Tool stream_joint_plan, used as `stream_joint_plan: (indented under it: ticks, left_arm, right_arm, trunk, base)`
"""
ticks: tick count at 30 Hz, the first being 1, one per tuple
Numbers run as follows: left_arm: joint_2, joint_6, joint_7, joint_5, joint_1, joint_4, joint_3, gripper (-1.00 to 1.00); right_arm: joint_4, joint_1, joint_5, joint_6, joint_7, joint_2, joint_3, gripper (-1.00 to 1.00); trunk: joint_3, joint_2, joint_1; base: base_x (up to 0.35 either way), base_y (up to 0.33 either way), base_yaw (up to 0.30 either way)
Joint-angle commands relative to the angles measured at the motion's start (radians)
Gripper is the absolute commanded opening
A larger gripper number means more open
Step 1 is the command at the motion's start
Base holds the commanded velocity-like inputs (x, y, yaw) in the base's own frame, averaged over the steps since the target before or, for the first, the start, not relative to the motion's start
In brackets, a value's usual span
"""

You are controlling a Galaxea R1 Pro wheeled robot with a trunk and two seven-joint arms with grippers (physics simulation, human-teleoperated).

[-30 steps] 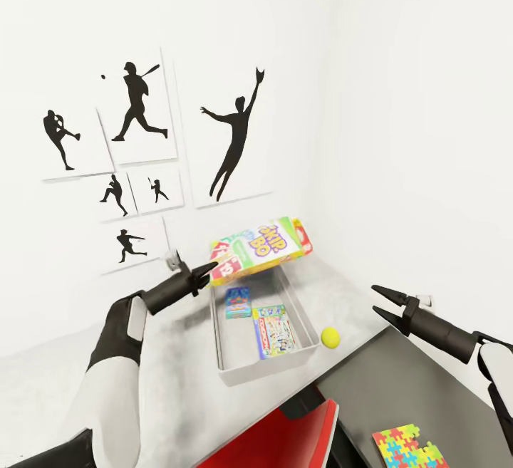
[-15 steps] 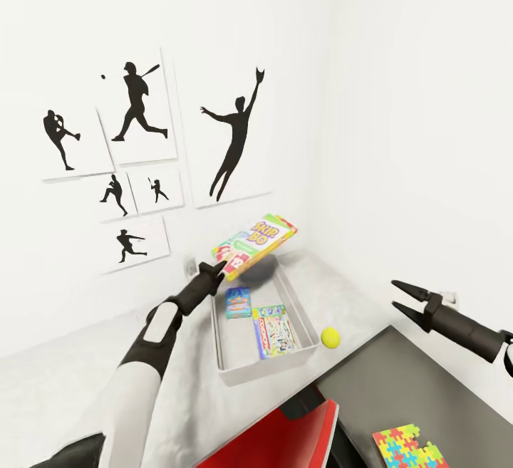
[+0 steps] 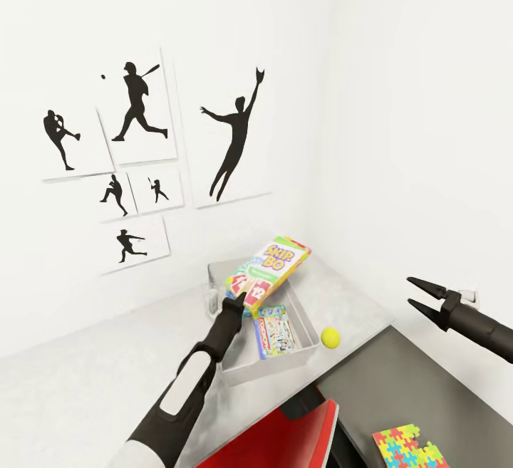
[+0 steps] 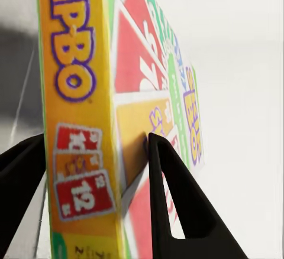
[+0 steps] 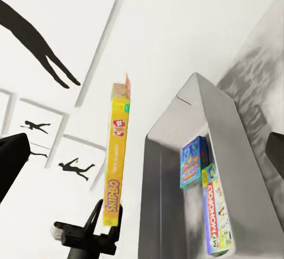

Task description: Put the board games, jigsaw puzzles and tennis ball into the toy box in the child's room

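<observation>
My left gripper [image 3: 239, 303] is shut on the near end of the yellow Skip-Bo board game [image 3: 269, 273]. The box tilts low over the far half of the grey toy box [image 3: 265, 368]. In the left wrist view the Skip-Bo box [image 4: 83, 123] sits clamped between both dark fingers [image 4: 171, 194]. Inside the toy box lie a Monopoly game [image 3: 274, 330] and a blue game [image 5: 192, 161]. The tennis ball [image 3: 329, 338] rests on the table just right of the toy box. A jigsaw puzzle [image 3: 410, 448] lies on the dark surface at the lower right. My right gripper [image 3: 420, 294] hangs open and empty, off to the right.
A red chair [image 3: 281, 439] stands below the light grey table [image 3: 107, 382]. A darker surface [image 3: 427, 390] adjoins the table on the right. White walls with baseball silhouette pictures [image 3: 135, 105] close in behind the table. The right wrist view shows the toy box wall [image 5: 204, 105] and my left gripper [image 5: 89, 232].
My left arm has swung right and lowered, bringing the Skip-Bo box down from above the toy box's far end to just over it. The right gripper has drifted rightward.
</observation>
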Motion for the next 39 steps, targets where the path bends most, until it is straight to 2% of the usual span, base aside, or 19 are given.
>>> stream_joint_plan:
  ticks: [1,3,5,9,11,15,18,20,24,26,34,39]
  left_arm:
    - [0.0,-0.001,0.035,0.019,0.028,-0.049,-0.015,-1.0]
    - [0.0,-0.008,0.093,0.025,0.064,-0.117,-0.034,-1.0]
    - [0.0,-0.029,0.122,0.028,0.093,-0.155,-0.043,-1.0]
    - [0.0,-0.136,0.14,0.037,0.125,-0.177,-0.054,-1.0]
    - [0.0,-0.199,0.143,0.065,0.133,-0.178,-0.067,-1.0]
    - [0.0,-0.286,0.147,0.158,0.137,-0.169,-0.116,-1.0]
    - [0.0,-0.329,0.151,0.183,0.137,-0.148,-0.144,-1.0]
    - [0.0,-0.371,0.177,0.189,0.133,-0.134,-0.155,-1.0]
    - [0.0,-0.445,0.261,0.192,0.118,-0.121,-0.217,-1.0]
    - [0.0,-0.462,0.281,0.193,0.105,-0.119,-0.232,-1.0]
    - [0.0,-0.476,0.346,0.193,0.018,-0.103,-0.246,-1.0]
    - [0.0,-0.477,0.359,0.194,-0.015,-0.076,-0.246,-1.0]
  right_arm:
    - [0.0,-0.001,0.008,0.004,0.008,0.0,-0.002,1.0]
    - [0.0,-0.001,0.008,0.004,0.008,0.0,-0.001,1.0]
    - [-0.001,-0.001,0.008,0.004,0.008,-0.001,-0.001,1.0]
    - [-0.005,-0.001,0.007,0.004,0.008,-0.001,0.0,1.0]
    - [-0.006,-0.001,0.006,0.004,0.008,-0.001,0.0,1.0]
    - [-0.006,0.0,0.006,0.004,0.008,-0.001,0.0,1.0]
    - [-0.006,0.0,0.004,0.004,0.008,0.001,0.0,1.0]
    - [-0.006,0.0,0.002,0.004,0.008,0.002,0.0,1.0]
    - [-0.006,0.0,0.002,0.004,0.008,0.004,0.0,1.0]
    - [-0.007,0.0,0.002,0.004,0.008,0.006,0.001,1.0]
    - [-0.007,0.0,0.002,0.004,0.008,0.012,-0.001,1.0]
    - [-0.007,0.0,0.002,0.004,0.008,0.013,-0.003,1.0]
  trunk:
    - [-0.002,-0.002,0.001]
    - [-0.002,-0.002,0.001]
    - [-0.002,-0.002,0.001]
    - [-0.002,-0.002,0.001]
    - [-0.002,-0.002,0.001]
    - [-0.002,-0.002,0.001]
    - [-0.002,-0.002,0.001]
    - [-0.002,-0.002,0.001]
    - [-0.002,-0.002,0.001]
    - [-0.002,-0.002,0.001]
    - [-0.002,-0.002,0.001]
    - [-0.002,-0.002,0.001]
  base:
    - [0.0,0.0,0.0]
    - [0.0,0.0,0.0]
    - [0.0,0.0,0.0]
    - [0.0,0.0,0.0]
    - [0.0,0.0,0.0]
    - [0.0,0.0,0.0]
    - [0.0,0.0,0.0]
    - [0.0,0.0,0.0]
    - [0.0,0.0,0.0]
    - [0.0,0.0,0.0]
    - [0.0,0.0,0.0]
    - [0.0,0.0,0.0]
